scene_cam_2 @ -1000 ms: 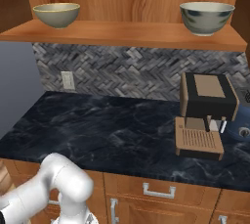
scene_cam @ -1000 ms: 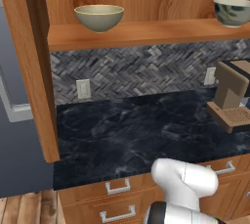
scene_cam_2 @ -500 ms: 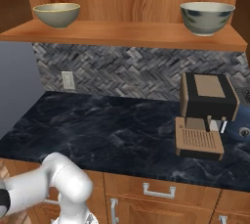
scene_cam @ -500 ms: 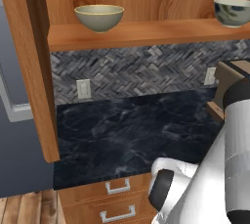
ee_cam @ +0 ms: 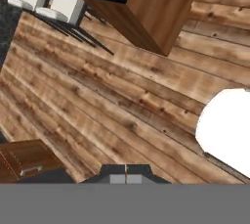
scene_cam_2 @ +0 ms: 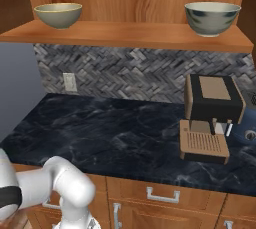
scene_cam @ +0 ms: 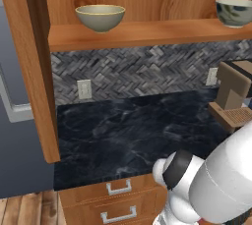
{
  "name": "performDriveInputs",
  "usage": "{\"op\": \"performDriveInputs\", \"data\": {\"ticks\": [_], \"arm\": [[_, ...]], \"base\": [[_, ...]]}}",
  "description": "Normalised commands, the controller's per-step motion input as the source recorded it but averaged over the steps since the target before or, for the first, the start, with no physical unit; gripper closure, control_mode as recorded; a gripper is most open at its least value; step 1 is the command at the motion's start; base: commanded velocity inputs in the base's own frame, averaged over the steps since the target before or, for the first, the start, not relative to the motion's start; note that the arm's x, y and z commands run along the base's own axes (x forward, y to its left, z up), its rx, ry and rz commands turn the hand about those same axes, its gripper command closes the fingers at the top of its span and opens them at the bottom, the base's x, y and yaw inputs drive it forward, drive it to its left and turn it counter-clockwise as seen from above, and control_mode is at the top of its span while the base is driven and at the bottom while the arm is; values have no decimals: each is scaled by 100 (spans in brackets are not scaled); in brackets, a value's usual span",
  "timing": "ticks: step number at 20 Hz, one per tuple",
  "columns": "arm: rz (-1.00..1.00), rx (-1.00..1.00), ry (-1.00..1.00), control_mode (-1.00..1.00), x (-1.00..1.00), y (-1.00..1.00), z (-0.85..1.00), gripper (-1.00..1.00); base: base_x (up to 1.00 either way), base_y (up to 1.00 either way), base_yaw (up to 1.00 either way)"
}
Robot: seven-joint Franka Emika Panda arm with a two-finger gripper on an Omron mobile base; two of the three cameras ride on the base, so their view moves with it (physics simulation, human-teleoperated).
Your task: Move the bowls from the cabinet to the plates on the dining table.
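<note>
Two bowls stand on the open cabinet's shelf [scene_cam: 147,33] [scene_cam_2: 125,33]. The grey-green bowl [scene_cam: 100,16] [scene_cam_2: 58,15] is at the left. The blue-mottled bowl [scene_cam: 235,12] [scene_cam_2: 212,18] is at the right. My gripper [ee_cam: 125,179] is shut with nothing in it and points down at a wooden plank floor, far from the shelf. A corner of the dining table [ee_cam: 156,8], black marble over wood panels, lies at the top of the hand view. The plates are out of view.
A black marble counter [scene_cam: 128,135] [scene_cam_2: 115,133] runs under the shelf, above drawers [scene_cam: 118,204]. A coffee machine [scene_cam_2: 210,115] [scene_cam: 236,96] stands at its right. The cabinet's door [scene_cam: 34,71] hangs open at left. White stools [ee_cam: 51,4] stand by the dining table.
My arm has swung: its thick link now fills the lower right of the left base view and has risen at the left edge of the right base view. The bowls have not moved.
</note>
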Motion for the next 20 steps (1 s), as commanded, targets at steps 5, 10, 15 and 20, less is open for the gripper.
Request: {"op": "performDriveInputs", "data": {"ticks": [5, 10, 15, 20], "arm": [[-28, 42, 28, -100, 45, -38, -47, 100], [-19, 18, 23, -100, 56, -11, -67, 100], [-9, -11, 7, -100, 53, 1, -70, 100], [-5, -30, -8, -100, 35, 1, -37, 100]], "base": [[0, 0, 0], [0, 0, 0], [0, 0, 0], [0, 0, 0]]}}
